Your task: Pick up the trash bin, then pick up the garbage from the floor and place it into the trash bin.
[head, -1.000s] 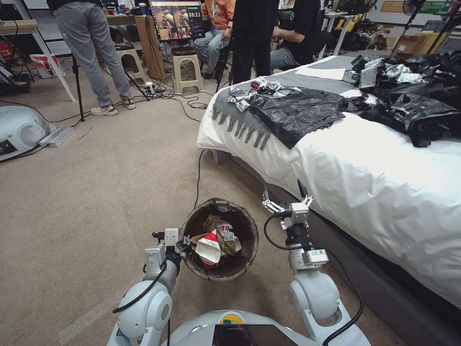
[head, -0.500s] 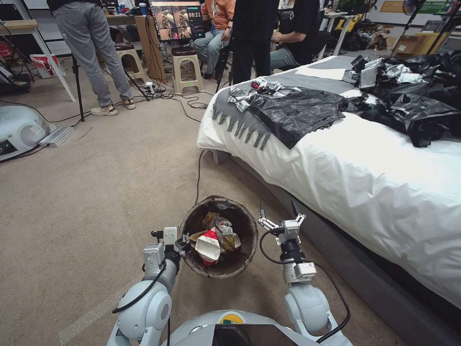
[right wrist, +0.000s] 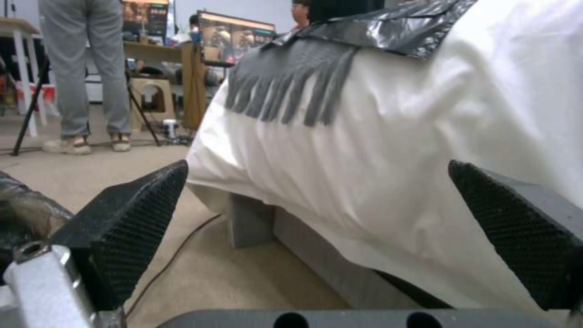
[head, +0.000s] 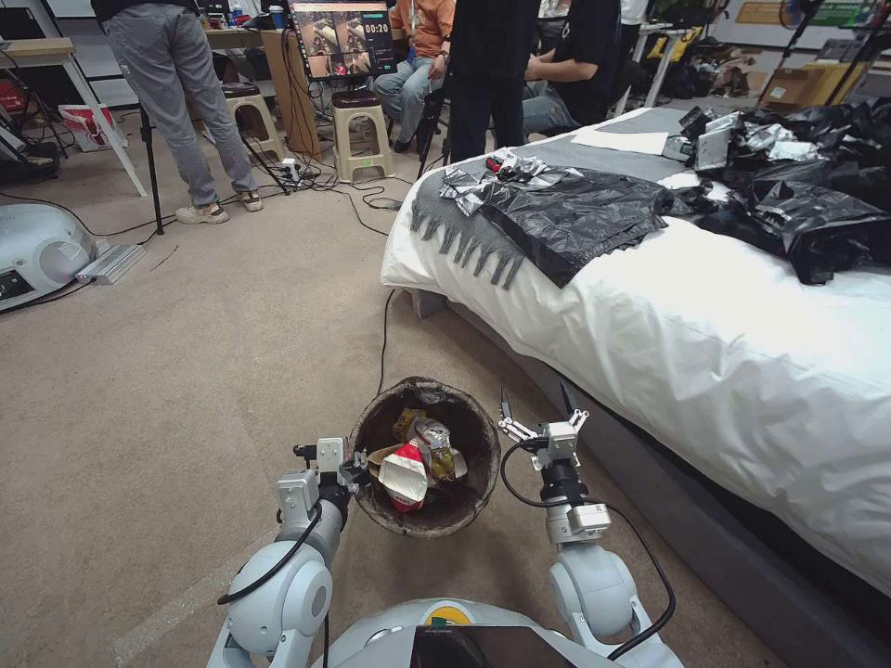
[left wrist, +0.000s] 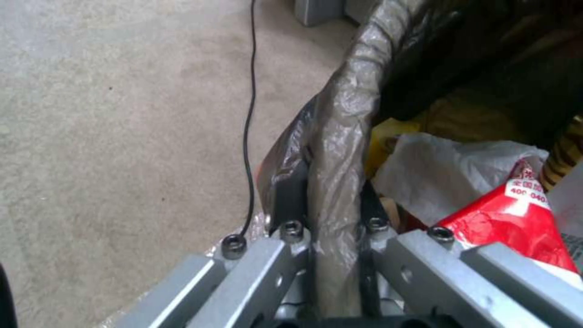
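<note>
Holding: the left tool [head: 357, 471] is clamped on the near-left rim of the trash bin [head: 469, 506], one finger inside the liner and one outside, as the left wrist view shows at the pinched bag fold [left wrist: 331, 182].
Why that grip: pinching the rim wall likely lets one arm carry the bin upright with its mouth free for drops from above.
Trash bin place: on or just above the carpet [head: 186, 371], between the two arms and near the bed [head: 705, 353]; whether it is lifted clear I cannot tell.
Garbage: a red-and-white wrapper [head: 405, 475], foil and yellow wrappers lie inside the bin, heaped toward the middle.
Right tool [head: 535, 405]: just right of the bin, fingers spread apart and holding nothing, pointing toward the far bed side.
Task stage: judged late, since the carpet near the bin carries no litter.
Bed top: black plastic bags [head: 575, 218] lie spread there, well apart from the bin.
</note>
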Controlling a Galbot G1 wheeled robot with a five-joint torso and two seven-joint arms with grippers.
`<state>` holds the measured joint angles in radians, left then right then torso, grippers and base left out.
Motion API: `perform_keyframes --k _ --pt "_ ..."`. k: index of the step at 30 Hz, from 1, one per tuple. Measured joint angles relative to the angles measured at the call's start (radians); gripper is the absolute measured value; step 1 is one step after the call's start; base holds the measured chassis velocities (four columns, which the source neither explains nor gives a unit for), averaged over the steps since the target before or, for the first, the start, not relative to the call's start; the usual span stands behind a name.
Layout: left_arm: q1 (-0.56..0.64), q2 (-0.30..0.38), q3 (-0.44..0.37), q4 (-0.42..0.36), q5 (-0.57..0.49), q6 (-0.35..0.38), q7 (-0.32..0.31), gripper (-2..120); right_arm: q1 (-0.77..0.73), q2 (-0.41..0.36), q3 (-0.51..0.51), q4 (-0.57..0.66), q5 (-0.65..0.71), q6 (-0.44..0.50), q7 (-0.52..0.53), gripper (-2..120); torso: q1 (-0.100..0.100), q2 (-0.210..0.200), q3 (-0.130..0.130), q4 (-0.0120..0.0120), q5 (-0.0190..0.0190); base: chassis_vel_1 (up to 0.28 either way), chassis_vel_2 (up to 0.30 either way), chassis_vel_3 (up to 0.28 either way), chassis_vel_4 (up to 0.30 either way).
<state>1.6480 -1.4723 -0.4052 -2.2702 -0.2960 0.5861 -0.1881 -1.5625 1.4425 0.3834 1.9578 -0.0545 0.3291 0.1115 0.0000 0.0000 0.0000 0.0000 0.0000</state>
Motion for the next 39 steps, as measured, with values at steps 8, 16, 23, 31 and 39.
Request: perform_keyframes --k 8,16,23,31,39 --pt "0.004 0.0 -0.004 -0.005 0.0 -0.006 0.006 0 0.005 -0.004 -0.002 0.002 -0.001 -0.002 -0.003 100 0.0 0.0 0.0 -0.0001 0.0 0.015 0.012 0.012 0.015" --pt "0.004 0.0 -0.005 -0.008 0.0 -0.007 0.008 0 0.006 -0.008 -0.002 0.002 -0.001 -0.002 -0.004 100 0.0 0.0 0.0 0.0001 0.0 0.08 0.07 0.072 0.072" --pt "0.004 0.0 -0.005 -0.01 -0.002 -0.007 0.014 0 0.007 -0.008 -0.002 0.001 -0.001 -0.002 -0.005 100 0.0 0.0 0.0 0.0 0.0 0.102 0.093 0.104 0.089" --pt "0.003 0.001 -0.005 -0.01 -0.002 -0.012 0.018 0 0.009 -0.009 -0.002 0.001 -0.001 -0.002 -0.005 100 0.0 0.0 0.0 0.0001 0.0 0.118 0.125 0.14 0.127" --pt "0.002 0.001 -0.006 -0.01 0.0 -0.014 0.019 0 0.012 -0.01 0.0 0.001 0.0 -0.003 -0.005 100 0.0 0.0 0.0 0.0001 0.0 0.117 0.126 0.123 0.114"
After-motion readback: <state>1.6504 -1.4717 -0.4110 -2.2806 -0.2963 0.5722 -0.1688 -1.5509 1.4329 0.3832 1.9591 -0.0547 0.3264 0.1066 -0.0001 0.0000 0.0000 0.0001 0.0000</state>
